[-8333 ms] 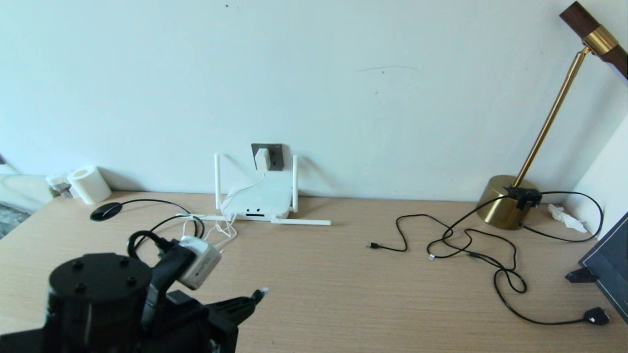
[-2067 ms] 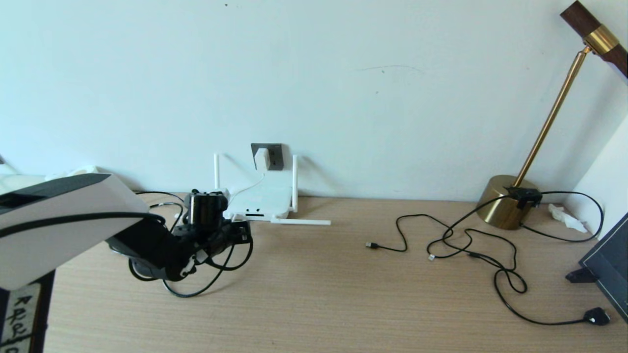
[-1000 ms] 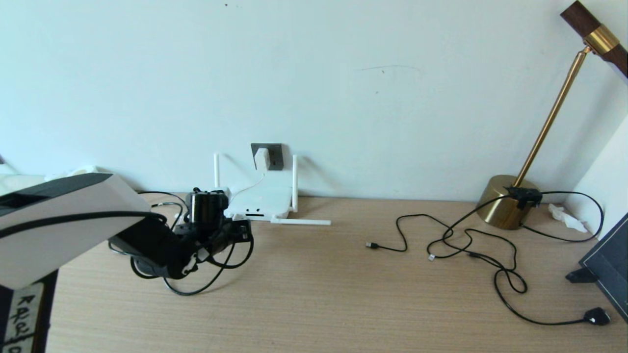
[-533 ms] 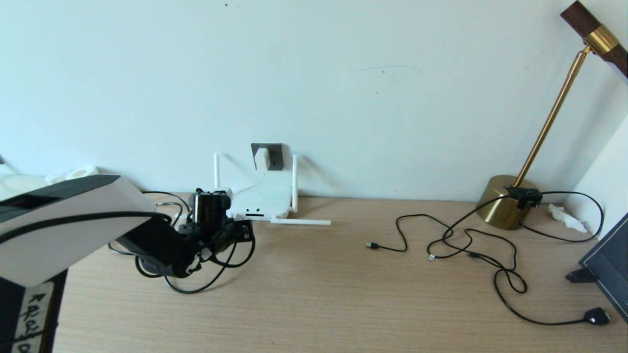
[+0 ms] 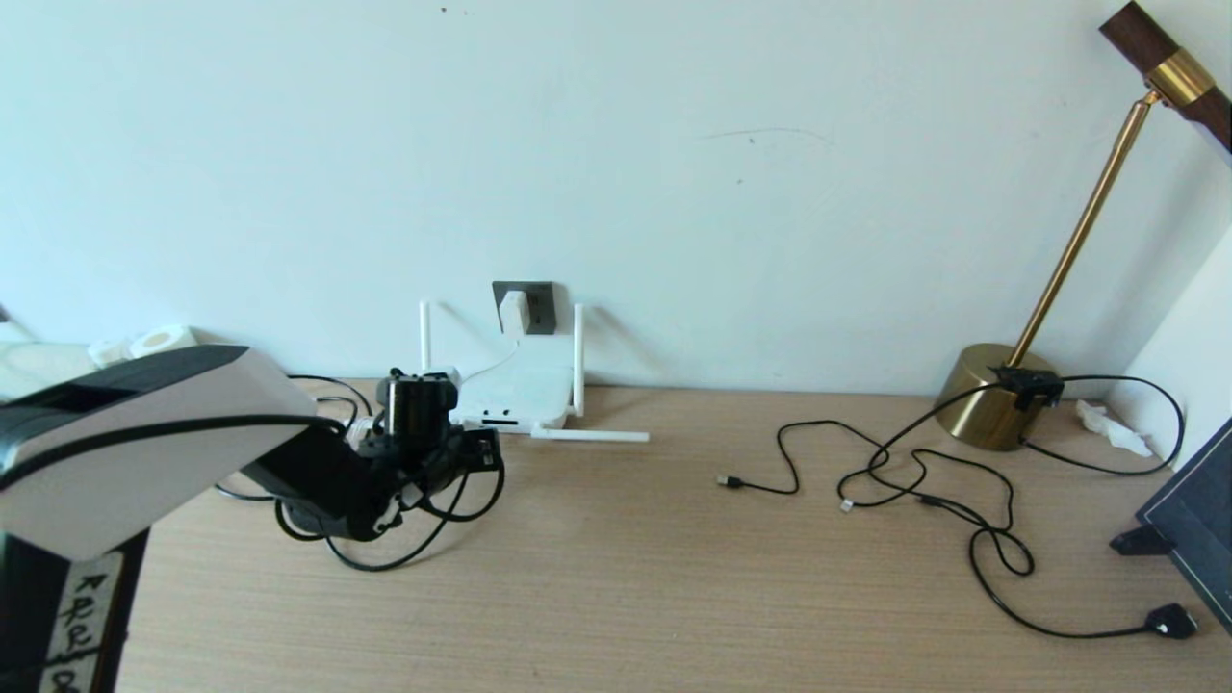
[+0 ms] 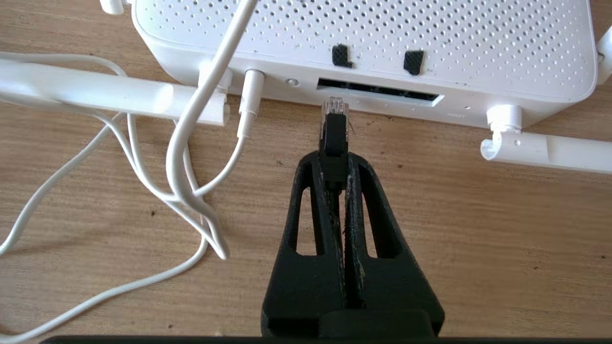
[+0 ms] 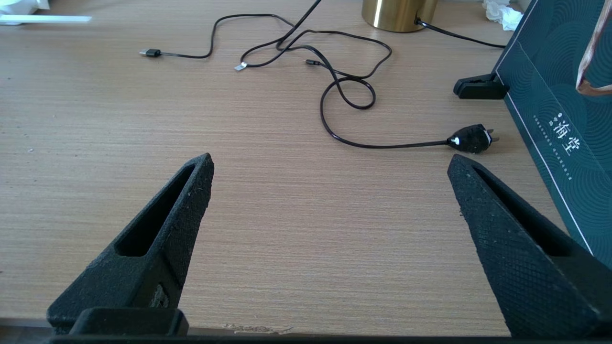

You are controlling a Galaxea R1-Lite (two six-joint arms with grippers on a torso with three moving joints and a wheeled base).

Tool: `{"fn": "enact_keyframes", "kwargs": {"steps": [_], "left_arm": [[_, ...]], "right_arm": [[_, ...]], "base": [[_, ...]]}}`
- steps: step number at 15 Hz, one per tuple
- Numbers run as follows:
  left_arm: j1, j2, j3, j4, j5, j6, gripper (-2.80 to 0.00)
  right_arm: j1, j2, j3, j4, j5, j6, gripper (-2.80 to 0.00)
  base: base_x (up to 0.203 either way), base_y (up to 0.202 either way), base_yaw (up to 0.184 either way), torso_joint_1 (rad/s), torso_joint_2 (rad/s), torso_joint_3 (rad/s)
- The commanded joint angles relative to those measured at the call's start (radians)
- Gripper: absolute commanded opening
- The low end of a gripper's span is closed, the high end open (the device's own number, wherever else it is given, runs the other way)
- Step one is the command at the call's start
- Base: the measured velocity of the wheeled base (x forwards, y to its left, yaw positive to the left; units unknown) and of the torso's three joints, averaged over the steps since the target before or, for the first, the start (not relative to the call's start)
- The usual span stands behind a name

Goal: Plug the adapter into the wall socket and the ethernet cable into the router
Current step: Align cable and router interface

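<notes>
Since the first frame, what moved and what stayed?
The left hand, shut on the ethernet cable, carried it from the near desk edge up to the router; its clear plug now sits just short of the ports, not inserted. The adapter stayed in the wall socket. The right hand is open.

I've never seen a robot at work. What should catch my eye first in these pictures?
Look first at the robot's left hand: it pinches the thick black ethernet cable, whose clear plug tip sits just short of the dark port row on the flat white router by the wall. Behind the router, the small white adapter already sits in the dark grey wall socket. The right hand hangs open above bare wooden desk.
</notes>
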Motion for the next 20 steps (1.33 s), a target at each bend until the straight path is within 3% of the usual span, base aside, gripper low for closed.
{"fn": "enact_keyframes", "kwargs": {"steps": [1, 20], "left_arm": [[0.000, 0.008, -0.007, -0.004, 0.001, -0.001, -2.80], [0.000, 0.010, -0.014, -0.004, 0.001, -0.001, -2.80]], "right_arm": [[0.000, 0.000, 0.000, 0.001, 0.000, 0.000, 0.00], [0.000, 0.000, 0.000, 0.001, 0.000, 0.000, 0.00]], "base": [[0.000, 0.000, 0.000, 0.000, 0.00, 0.000], [0.000, 0.000, 0.000, 0.000, 0.00, 0.000]]}}
